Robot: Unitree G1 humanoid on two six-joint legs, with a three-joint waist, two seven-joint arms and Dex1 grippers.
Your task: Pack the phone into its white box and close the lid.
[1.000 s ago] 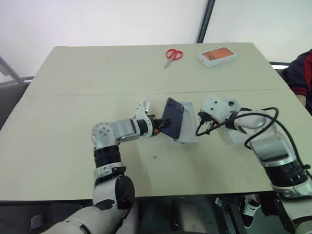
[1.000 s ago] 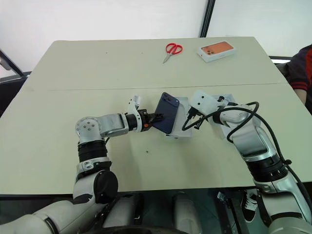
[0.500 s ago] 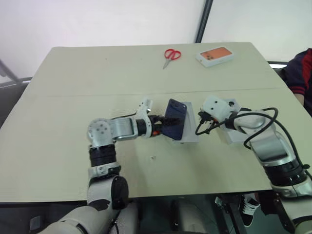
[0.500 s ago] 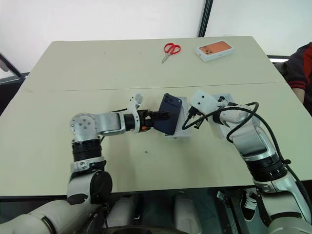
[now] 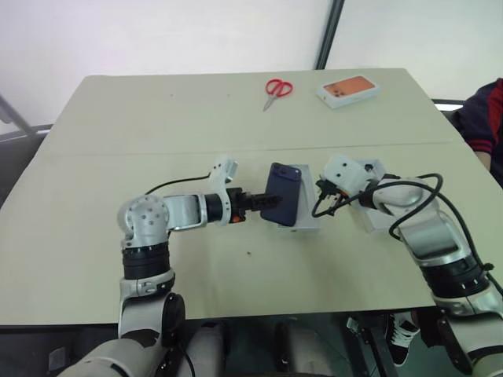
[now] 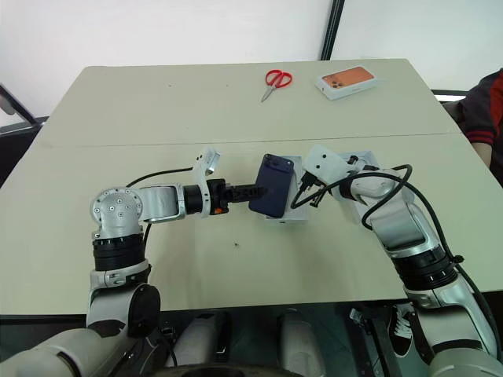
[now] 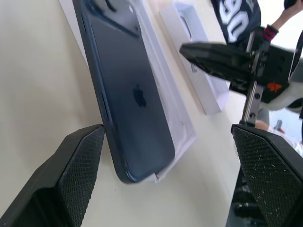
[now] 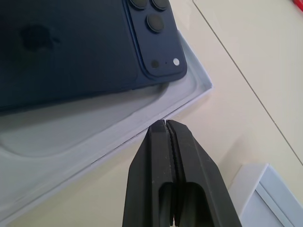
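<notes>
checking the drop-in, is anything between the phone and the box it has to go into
Nothing visible stands between them. The phone lies tilted on the white box, one long edge up on the rim nearest the left gripper, not seated flat inside. That gripper's jaws stand open around that edge; the right gripper, shut, points at the box's far rim.

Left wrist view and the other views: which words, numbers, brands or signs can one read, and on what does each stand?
"90": large white digits on a person's dark shirt.
Apple logo, with no letters: on the dark blue back of the phone.
Orange-topped box: any print on it is too small to read.
</notes>
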